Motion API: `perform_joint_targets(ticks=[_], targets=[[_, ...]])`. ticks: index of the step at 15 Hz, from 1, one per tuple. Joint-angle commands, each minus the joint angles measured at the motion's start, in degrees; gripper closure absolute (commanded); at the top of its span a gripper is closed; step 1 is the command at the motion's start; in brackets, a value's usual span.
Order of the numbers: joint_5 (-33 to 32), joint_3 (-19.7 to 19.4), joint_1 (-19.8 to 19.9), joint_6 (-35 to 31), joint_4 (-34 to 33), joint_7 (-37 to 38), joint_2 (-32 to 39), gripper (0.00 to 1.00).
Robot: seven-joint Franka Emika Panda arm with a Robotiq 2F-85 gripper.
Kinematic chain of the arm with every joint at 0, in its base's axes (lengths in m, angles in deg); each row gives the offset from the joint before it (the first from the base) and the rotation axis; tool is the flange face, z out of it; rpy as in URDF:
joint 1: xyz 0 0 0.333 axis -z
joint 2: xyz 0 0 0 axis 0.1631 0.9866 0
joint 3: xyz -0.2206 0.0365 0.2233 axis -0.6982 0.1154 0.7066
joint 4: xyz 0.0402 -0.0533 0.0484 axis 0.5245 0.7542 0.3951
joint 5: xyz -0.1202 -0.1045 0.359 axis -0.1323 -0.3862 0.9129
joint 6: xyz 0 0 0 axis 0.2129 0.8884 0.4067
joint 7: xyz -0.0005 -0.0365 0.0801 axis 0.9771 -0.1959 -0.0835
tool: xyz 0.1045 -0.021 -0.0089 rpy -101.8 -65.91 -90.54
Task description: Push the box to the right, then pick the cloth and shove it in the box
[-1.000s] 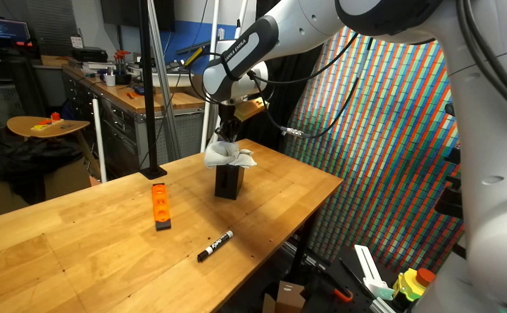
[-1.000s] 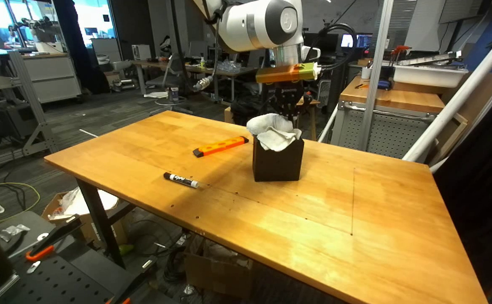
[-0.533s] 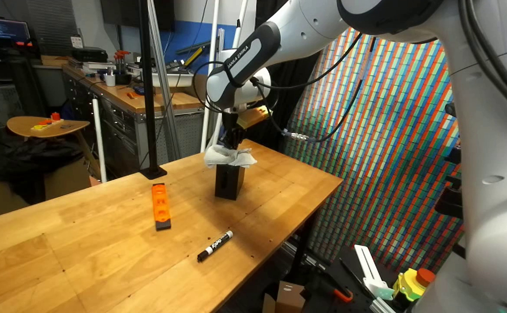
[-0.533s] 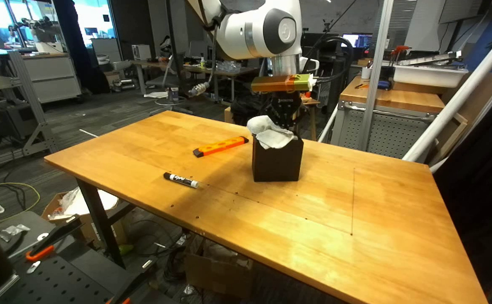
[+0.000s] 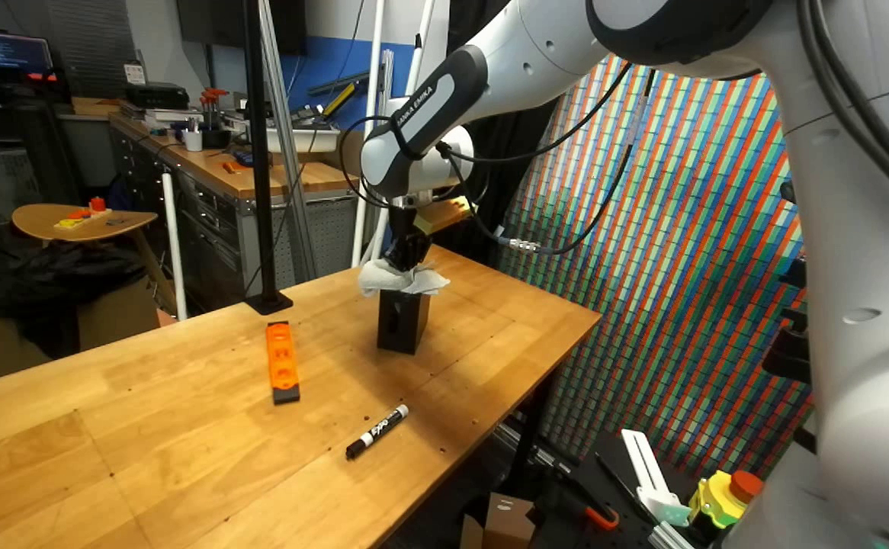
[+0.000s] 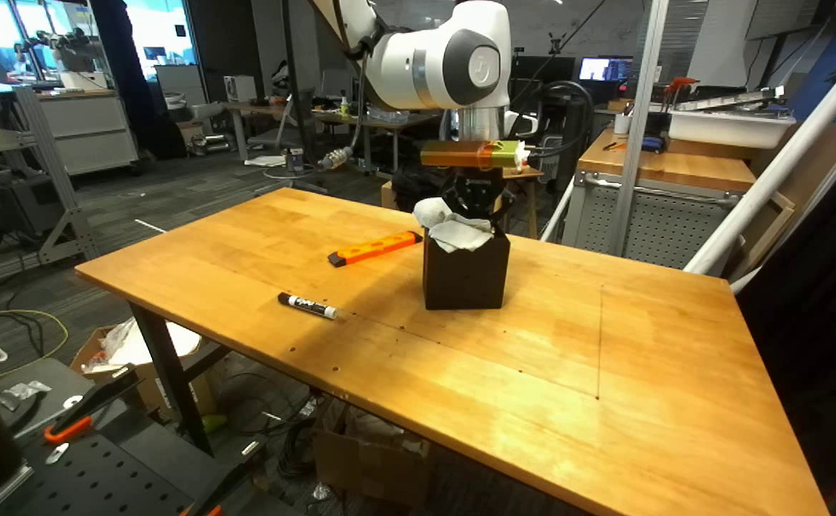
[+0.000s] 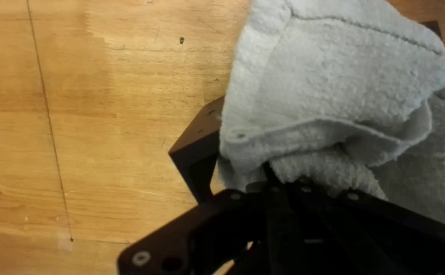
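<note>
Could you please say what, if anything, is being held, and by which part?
Apparently nothing: the gripper is shut, its tips hidden in the whitish towel, though a pinched fold can't be excluded.

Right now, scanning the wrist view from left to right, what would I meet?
A thin dark line running down the tabletop → an exposed corner of the black box → the pale cloth.

A flat orange bar with dark ends and a black-and-white marker pen lie apart on a pale wooden table. In an exterior view, a slim black upright post stands at the table's edge, and a panel of small multicoloured rectangles rises beyond the table. In an exterior view, a brown cardboard carton shows below the table.
</note>
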Motion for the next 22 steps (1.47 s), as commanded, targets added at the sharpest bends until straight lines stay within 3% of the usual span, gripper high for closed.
perform_joint_targets(ticks=[1,10,22], targets=[[3.1,1.3,1.0,1.4,-1.3,-2.2,1.9,1.00],[6.5,2.3,2.3,6.0,-6.7,-5.8,5.7,1.00],[2.3,1.1,0.0,4.9,-5.3,-5.0,0.3,1.00]])
